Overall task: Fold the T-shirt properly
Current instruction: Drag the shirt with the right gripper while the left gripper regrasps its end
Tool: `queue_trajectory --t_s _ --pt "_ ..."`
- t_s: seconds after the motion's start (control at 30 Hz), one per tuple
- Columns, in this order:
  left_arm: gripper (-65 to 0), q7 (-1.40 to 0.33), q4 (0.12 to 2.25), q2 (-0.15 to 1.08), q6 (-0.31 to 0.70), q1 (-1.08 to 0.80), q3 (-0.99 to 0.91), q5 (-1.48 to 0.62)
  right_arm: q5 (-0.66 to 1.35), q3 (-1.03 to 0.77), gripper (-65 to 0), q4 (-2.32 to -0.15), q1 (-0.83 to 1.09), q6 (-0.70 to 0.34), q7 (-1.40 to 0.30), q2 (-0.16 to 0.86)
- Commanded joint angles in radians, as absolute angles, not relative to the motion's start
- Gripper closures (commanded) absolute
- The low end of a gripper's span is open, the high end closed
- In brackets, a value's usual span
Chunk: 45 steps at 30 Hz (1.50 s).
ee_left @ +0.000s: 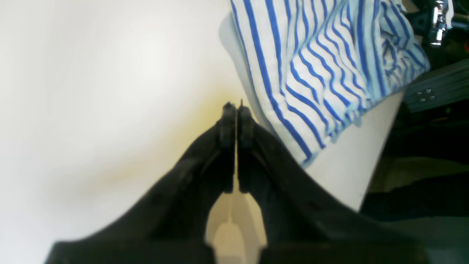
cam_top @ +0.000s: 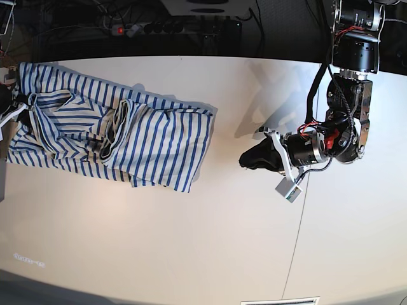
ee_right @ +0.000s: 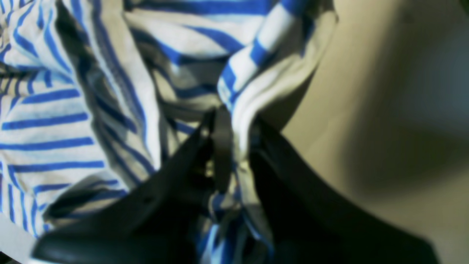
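Observation:
The T-shirt [cam_top: 127, 133], white with thin blue stripes, lies crumpled and bunched on the left part of the white table [cam_top: 210, 241]. My right gripper [ee_right: 234, 124] is shut on a fold of the shirt's edge, with cloth pinched between its fingers; in the base view it sits at the far left edge, mostly cut off. My left gripper [cam_top: 245, 160] hangs over bare table to the right of the shirt, apart from it. In the left wrist view the left gripper [ee_left: 236, 107] is shut with nothing in it, and the T-shirt [ee_left: 311, 66] lies up and to the right.
A seam [cam_top: 297, 216] runs across the table's right part. Cables and a power strip [cam_top: 172, 27] lie behind the table's far edge. A metal frame piece [ee_left: 439, 88] shows past the table edge in the left wrist view.

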<state>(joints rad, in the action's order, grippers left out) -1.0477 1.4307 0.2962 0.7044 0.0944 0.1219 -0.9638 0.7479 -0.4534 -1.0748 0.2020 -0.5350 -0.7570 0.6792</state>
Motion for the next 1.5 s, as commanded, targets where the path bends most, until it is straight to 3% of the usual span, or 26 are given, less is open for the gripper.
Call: queue_trajectory --t_s 0.0,0.23,0.67,1.47 --pt "-1.8 -1.037 1.446 0.295 0.698 0.107 0.115 -0.987 0.725 -0.456 0.0 -1.071 0.211 -0.546 -0.813 0.701" --pt "-1.7 -0.992 1.446 0.291 0.698 0.043 0.115 -0.922 0.855 -0.457 0.0 -1.109 0.211 -0.549 -0.876 0.684" --pt "-1.7 -0.819 1.392 0.234 0.698 0.023 0.213 -0.665 1.003 -0.533 0.0 -1.37 0.211 -0.556 -1.012 0.612" --pt "-1.7 -0.75 1.253 0.249 0.698 0.238 0.215 -0.518 0.958 -0.545 0.0 -1.404 0.212 -0.558 -1.018 0.616"
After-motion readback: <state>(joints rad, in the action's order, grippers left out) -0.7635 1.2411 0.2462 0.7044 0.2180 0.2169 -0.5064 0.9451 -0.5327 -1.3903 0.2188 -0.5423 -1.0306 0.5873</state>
